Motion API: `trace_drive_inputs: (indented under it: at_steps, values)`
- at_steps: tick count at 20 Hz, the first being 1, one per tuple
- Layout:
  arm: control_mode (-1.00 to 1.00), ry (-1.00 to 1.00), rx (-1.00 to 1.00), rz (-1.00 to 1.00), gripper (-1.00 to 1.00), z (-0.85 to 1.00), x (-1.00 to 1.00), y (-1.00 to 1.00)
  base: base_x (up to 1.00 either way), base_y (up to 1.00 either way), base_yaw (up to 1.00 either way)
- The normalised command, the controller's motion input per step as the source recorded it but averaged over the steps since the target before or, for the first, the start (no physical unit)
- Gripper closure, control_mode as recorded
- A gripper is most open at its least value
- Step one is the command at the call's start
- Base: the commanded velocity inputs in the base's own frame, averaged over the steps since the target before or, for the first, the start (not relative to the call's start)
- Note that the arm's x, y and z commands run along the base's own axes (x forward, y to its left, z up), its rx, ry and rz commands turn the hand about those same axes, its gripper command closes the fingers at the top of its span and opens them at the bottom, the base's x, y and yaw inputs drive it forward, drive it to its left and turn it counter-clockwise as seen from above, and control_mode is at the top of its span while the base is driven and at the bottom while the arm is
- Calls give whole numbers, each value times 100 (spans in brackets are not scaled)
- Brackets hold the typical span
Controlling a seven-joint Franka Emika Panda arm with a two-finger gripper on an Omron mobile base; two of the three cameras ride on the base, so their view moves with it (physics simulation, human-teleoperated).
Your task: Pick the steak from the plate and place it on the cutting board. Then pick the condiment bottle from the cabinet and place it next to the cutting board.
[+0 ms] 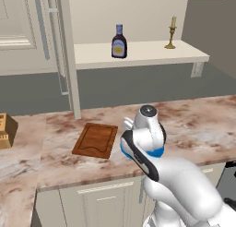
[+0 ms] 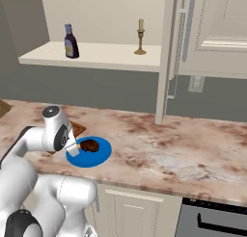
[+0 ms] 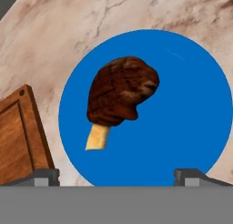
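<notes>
So right now the two fingers [image 3: 117,175] are sitting spread wide apart, nothing pinched between them, hanging over the plate [image 3: 191,104]. One steak [image 3: 120,96] is lying on that one blue plate, just ahead of the fingers and a bit toward the left fingertip, with its pale bone end pointing back at them. It's not touching either finger.

One cutting board [image 3: 16,136] is lying on the marble surface [image 3: 68,32] just beside the plate, out past the left finger, and nothing is lying on it.

Farther off from the fingers, up on the shelf of the cabinet [image 1: 138,53], one condiment bottle [image 1: 119,41] is standing upright, and one brass candlestick [image 1: 171,33] is standing well apart from it. One tan wooden block [image 1: 6,130] is sitting at the far edge of the surface.
</notes>
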Motion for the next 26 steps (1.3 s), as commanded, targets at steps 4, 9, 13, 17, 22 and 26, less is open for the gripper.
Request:
trace_drive_inputs:
  at_steps: [4, 9, 13, 17, 22, 26]
  values:
    - [-100, 5, 3, -3, -100, -14, 17, 3, 0, 0, 0]
    - [-100, 4, 3, -3, -100, -11, 15, 0, 0, 0, 0]
    - [-100, 1, 1, -2, -100, -12, 11, 0, 0, 0, 0]
    - [-100, 0, 0, 0, -100, -15, 6, 0, 0, 0, 0]
    - [-100, 0, 0, 0, -100, -22, 3, 0, 0, 0, 0]
    - [-100, 0, 0, 0, -100, -20, 6, 0, 0, 0, 0]
